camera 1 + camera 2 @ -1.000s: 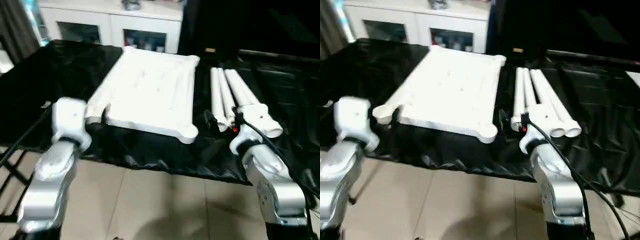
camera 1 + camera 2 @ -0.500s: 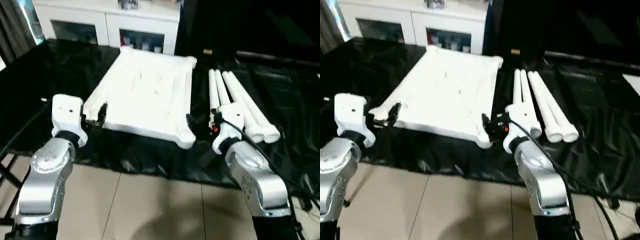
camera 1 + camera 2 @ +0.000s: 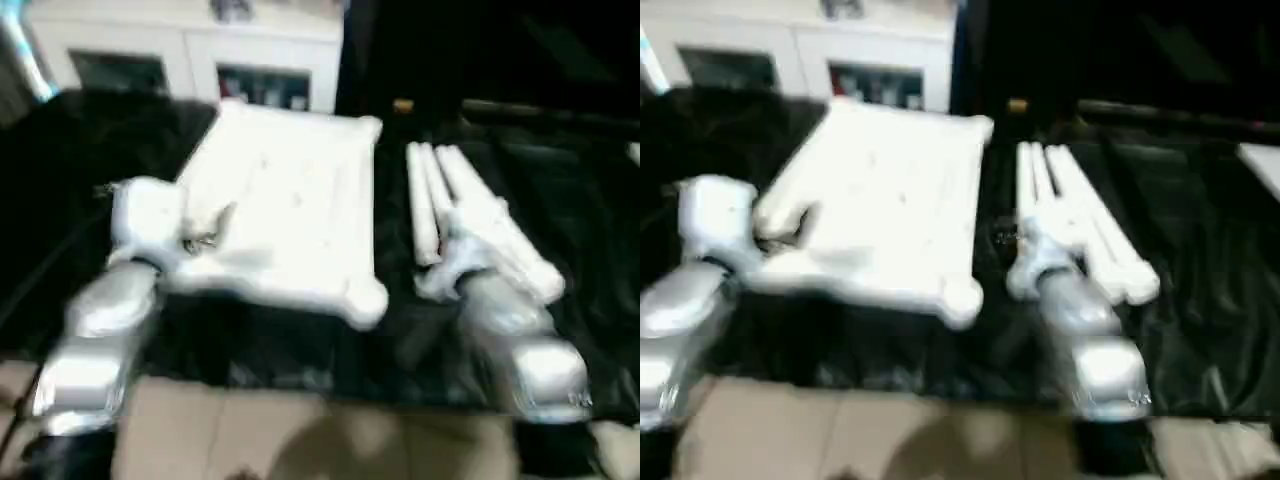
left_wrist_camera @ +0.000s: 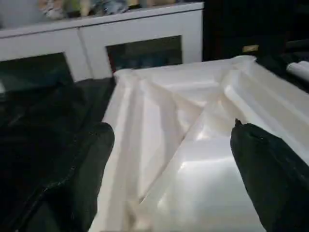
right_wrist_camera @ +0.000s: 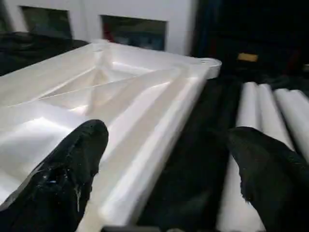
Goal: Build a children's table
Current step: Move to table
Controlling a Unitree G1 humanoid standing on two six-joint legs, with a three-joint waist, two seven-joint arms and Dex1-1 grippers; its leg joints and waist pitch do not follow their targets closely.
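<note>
Lying flat: table top (image 3: 290, 210) | legs (image 3: 470, 215) lengthwise away | both hands (image 4: 169, 159) (image 5: 164, 159) open

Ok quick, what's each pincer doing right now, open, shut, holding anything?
Left pincer: open, holding nothing, fingers either side of the table top's left edge.
Right pincer: open, holding nothing, between the table top and the legs.

The right gripper (image 5: 166, 159) has its two black fingers (image 5: 72, 164) spread wide, one over the white table top (image 5: 91, 92) and the other over the white tubular legs (image 5: 260, 111). A strip of black cloth (image 5: 203, 145) runs between top and legs. A white cabinet with glass doors (image 5: 133, 21) stands at twelve o'clock beyond the top.
</note>
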